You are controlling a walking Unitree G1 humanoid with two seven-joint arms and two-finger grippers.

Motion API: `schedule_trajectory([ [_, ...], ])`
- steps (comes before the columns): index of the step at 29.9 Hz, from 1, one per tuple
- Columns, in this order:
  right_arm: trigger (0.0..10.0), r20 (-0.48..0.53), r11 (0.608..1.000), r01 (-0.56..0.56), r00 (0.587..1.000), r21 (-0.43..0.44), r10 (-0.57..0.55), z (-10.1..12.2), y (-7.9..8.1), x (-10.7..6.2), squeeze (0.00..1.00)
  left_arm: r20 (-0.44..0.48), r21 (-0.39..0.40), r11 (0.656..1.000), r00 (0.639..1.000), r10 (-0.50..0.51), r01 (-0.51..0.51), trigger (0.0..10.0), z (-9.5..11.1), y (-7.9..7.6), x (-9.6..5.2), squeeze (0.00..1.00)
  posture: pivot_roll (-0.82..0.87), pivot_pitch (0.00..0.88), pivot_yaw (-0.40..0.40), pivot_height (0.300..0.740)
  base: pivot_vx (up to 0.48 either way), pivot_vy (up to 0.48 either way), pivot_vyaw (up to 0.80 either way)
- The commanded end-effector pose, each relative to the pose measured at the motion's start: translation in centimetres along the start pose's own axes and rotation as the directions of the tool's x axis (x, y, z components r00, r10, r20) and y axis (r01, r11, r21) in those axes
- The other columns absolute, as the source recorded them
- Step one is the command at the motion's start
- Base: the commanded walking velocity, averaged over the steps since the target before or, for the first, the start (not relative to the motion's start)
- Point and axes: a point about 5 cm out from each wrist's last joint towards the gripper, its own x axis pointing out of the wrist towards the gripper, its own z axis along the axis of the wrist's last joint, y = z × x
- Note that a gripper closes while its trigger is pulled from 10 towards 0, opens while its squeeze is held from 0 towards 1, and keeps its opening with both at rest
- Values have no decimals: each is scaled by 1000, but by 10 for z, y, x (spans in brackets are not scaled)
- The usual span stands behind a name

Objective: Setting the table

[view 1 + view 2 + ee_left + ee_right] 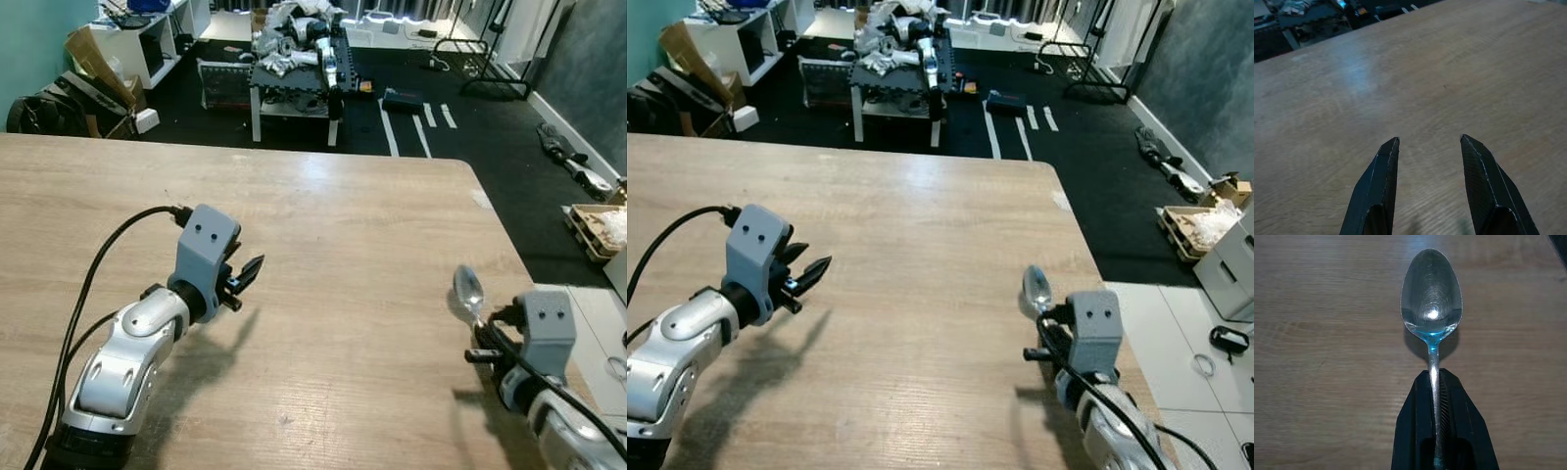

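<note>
A silver spoon (1431, 298) is clamped by its handle between the fingers of my right gripper (1435, 382), which is shut on it. Its bowl (468, 288) points forward, just above the wooden table (343, 235) near the right edge. My left gripper (245, 274) hovers over the middle left of the table, open, nothing between its fingertips (1390, 152). The bare wood lies under both grippers.
Beyond the table's far edge is a dark floor with a cluttered low white bench (294, 69), shelves (147, 39) and boxes at the back left. A white cabinet (1239, 264) stands to the right of the table.
</note>
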Motion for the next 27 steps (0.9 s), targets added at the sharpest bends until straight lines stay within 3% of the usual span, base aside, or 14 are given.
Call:
schedule_trajectory([
  [1, 10000, -4, 1000, 4, 1000, 22, -4, 0, -1, -4, 0, -19, -1, 1000, 999, -28, 28, 10000, -4, -6, -2, 0, 108, 176, 73, 740, 0, 0, 0],
  [3, 10000, -24, 997, 1, 1000, 80, 1, -8, 9, -5, 0, -40, 32, 998, 998, -46, 48, 10000, -7, -10, 0, 0, 115, 174, 78, 740, 0, 0, 0],
  [6, 10000, -33, 996, -5, 999, 90, 8, -11, 13, -6, 0, -32, 5, 993, 992, -119, 120, 10000, -4, -16, -2, 0, 118, 172, 81, 740, 0, 0, 0],
  [8, 10000, -45, 995, -13, 999, 98, 17, -16, 19, -7, 0, 15, -34, 937, 938, -347, 348, 10000, 6, -32, -15, 0, 118, 172, 82, 740, 0, 0, 0],
  [9, 10000, -45, 995, -13, 999, 98, 17, -16, 19, -7, 0, 15, -34, 937, 938, -347, 348, 10000, 6, -32, -15, 0, 118, 172, 82, 740, 0, 0, 0],
  [11, 10000, -48, 995, -13, 999, 101, 18, -18, 22, -8, 0, 5, 4, 877, 877, -480, 480, 10000, 11, -37, -30, 0, 121, 169, 89, 740, 0, 0, 0],
  [12, 10000, -49, 995, -10, 999, 99, 14, -17, 22, -8, 0, -12, 37, 832, 832, -554, 554, 10000, 16, -35, -45, 0, 121, 169, 89, 740, 0, 0, 0],
  [13, 10000, -49, 995, -1, 999, 97, 6, -17, 20, -11, 0, -46, 63, 741, 743, -667, 669, 10000, 27, -32, -72, 0, 132, 170, 92, 740, 0, 0, 0],
  [14, 10000, -49, 995, -1, 999, 97, 6, -17, 20, -11, 0, -46, 63, 741, 743, -667, 669, 10000, 27, -32, -72, 0, 132, 170, 92, 740, 0, 0, 0],
  [16, 10000, -45, 996, 9, 999, 90, -5, -15, 17, -13, 0, -81, 73, 669, 673, -735, 740, 10000, 38, -27, -94, 0, 138, 170, 94, 740, 0, 0, 0],
  [18, 10000, -38, 997, 18, 999, 78, -15, -14, 15, -14, 0, -137, 90, 620, 626, -768, 780, 10000, 48, -20, -111, 0, 147, 170, 97, 740, 0, 0, 0],
  [24, 10000, -24, 997, 15, 1000, 71, -14, -12, 15, -13, 0, -179, 122, 626, 638, -749, 770, 10000, 52, -11, -115, 0, 155, 168, 95, 740, 0, 0, 0],
  [27, 10000, 8, 999, 0, 1000, 51, 0, -6, 20, -10, 0, -211, 147, 641, 657, -723, 753, 10000, 50, -2, -109, 0, 153, 165, 91, 740, 0, 0, 0],
])
